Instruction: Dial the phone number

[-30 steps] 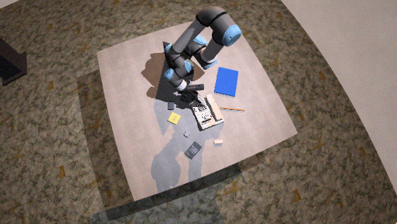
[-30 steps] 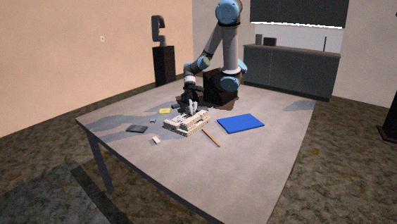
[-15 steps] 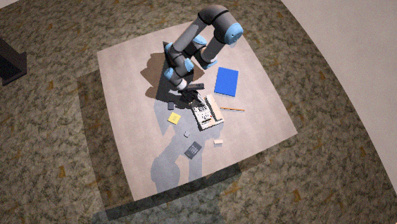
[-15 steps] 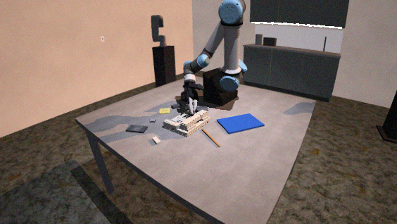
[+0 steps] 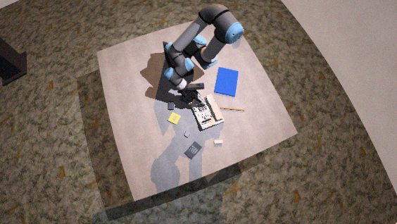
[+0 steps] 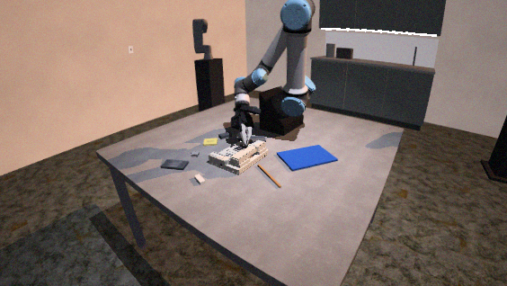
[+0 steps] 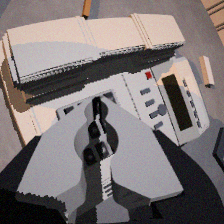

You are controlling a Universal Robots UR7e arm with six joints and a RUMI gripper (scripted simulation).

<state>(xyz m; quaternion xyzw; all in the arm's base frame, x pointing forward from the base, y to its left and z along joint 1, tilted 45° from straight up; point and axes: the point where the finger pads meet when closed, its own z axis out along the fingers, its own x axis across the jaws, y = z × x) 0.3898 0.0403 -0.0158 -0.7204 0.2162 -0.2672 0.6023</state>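
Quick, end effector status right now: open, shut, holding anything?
End effector: shut, fingers together, holding nothing; tips down over the phone keypad.

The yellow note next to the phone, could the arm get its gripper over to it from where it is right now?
Probably yes. The yellow note lies flat beside the desk phone, close to the shut gripper over the keypad. Only a small dark block sits nearby, not on it.
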